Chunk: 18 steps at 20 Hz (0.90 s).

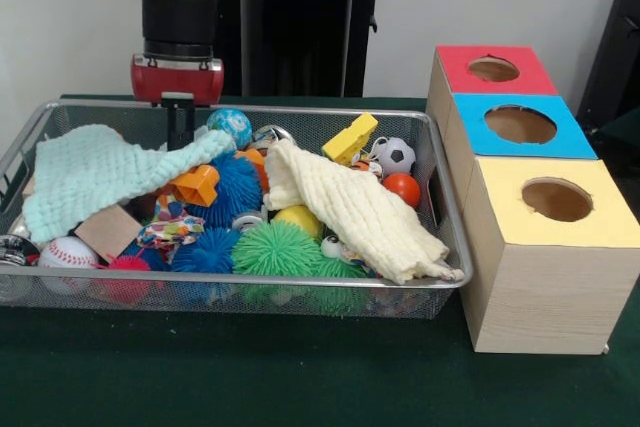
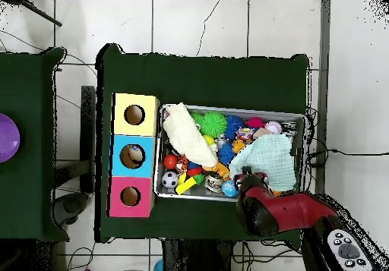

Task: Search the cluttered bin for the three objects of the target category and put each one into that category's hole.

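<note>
Front view: claw [image 1: 181,129] sits down in the bin [image 1: 300,289] behind the mint cloth [image 1: 90,175]; can't tell spread or pinched. Drag cloth aside, expose balls for the blue box's hole [image 1: 520,124].

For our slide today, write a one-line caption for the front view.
Sawyer's gripper dips into the toy-cluttered wire bin beside red-, blue- and yellow-topped boxes, the blue one's hole uncovered.

Robot lab, green-clothed table [image 2: 205,74] on tiled floor [image 2: 197,25], loose cables [image 2: 346,152]; red arm [image 1: 180,7] on pedestal
</note>
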{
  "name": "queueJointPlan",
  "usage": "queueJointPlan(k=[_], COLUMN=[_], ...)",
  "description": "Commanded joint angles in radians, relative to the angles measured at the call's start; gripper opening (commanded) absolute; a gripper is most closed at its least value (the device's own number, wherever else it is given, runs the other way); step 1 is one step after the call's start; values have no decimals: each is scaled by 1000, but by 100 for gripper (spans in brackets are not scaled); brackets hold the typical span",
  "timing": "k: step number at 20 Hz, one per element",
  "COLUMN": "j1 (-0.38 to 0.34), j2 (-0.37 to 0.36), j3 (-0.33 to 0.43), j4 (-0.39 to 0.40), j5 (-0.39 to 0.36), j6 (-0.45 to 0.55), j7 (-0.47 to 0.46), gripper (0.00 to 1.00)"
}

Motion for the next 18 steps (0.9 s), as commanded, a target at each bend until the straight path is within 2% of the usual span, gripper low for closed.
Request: queueJointPlan(k=[1,9,11,15,16,18], j1=[-34,-80,-77,-57,-55,-58], j2=[-156,-339,-336,-283,-275,-271], j3=[106,208,207,174,165,167], j4=[55,167,169,142,136,134], j5=[59,211,208,143,133,123], j6=[150,322,312,238,222,211], j7=[6,-70,-58,-17,-6,-9], gripper=[0,0,0,0,100,100])
